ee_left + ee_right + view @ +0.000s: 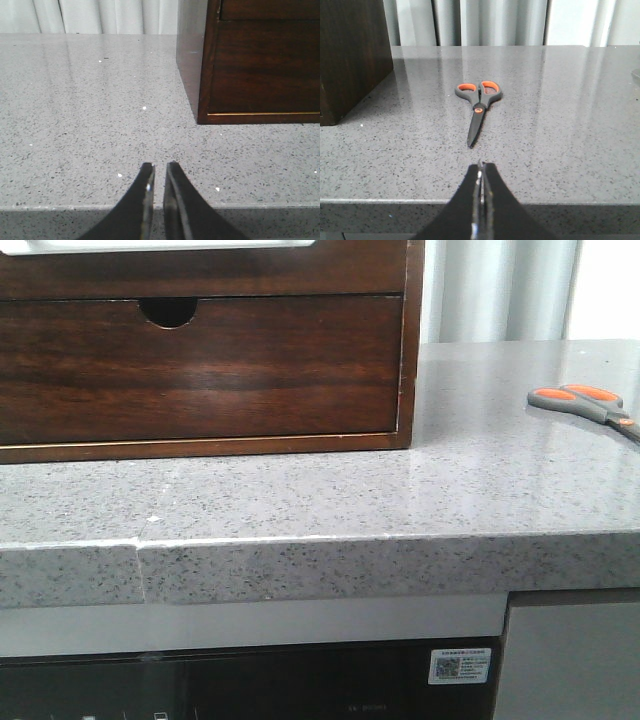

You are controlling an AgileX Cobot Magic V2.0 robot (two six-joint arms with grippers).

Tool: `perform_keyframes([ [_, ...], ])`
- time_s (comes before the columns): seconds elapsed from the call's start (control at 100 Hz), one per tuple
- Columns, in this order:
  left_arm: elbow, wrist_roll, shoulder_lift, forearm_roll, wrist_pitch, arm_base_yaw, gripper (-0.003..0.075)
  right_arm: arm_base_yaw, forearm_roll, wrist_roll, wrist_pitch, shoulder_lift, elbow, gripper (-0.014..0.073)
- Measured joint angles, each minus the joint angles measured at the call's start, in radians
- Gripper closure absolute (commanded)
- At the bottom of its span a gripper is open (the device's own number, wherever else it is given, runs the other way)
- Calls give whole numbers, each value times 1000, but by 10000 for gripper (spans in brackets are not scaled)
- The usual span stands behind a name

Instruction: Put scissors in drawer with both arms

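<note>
Both grippers hovered at the speckled grey countertop's (300,500) front edge: the left gripper (159,170) nearly clenched with a thin gap, the right gripper (481,167) pressed shut on nothing. Beyond it, the scissors (477,102) lay flat, blades closed, well apart from the closed drawer (200,370).

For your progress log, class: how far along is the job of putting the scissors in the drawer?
Nothing looks done yet. The drawer sits shut in its cabinet, and the scissors lie closed on the countertop. Nothing is in hand: the left gripper and right gripper have their jaws together, empty. Opening, picking and placing all remain.
</note>
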Motion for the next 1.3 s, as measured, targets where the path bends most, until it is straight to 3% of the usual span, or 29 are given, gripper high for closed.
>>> perform_keyframes([
  [0.5,-7,0,0,-60,-73,0,717,0,21,0,50,0,-4,710],
  [0.64,-77,0,0,-64,5,0,717,0,36,0,99,8,-55,710],
  [0.85,-220,44,100,-11,111,0,717,0,43,0,155,160,-184,710],
  [1.11,-249,55,204,-11,-38,0,710,0,69,0,154,373,-288,710],
  [1.18,-249,55,220,-11,-64,0,651,0,71,0,152,399,-293,710],
  [1.3,-249,55,250,-13,-102,0,424,0,73,0,161,420,-294,710],
])
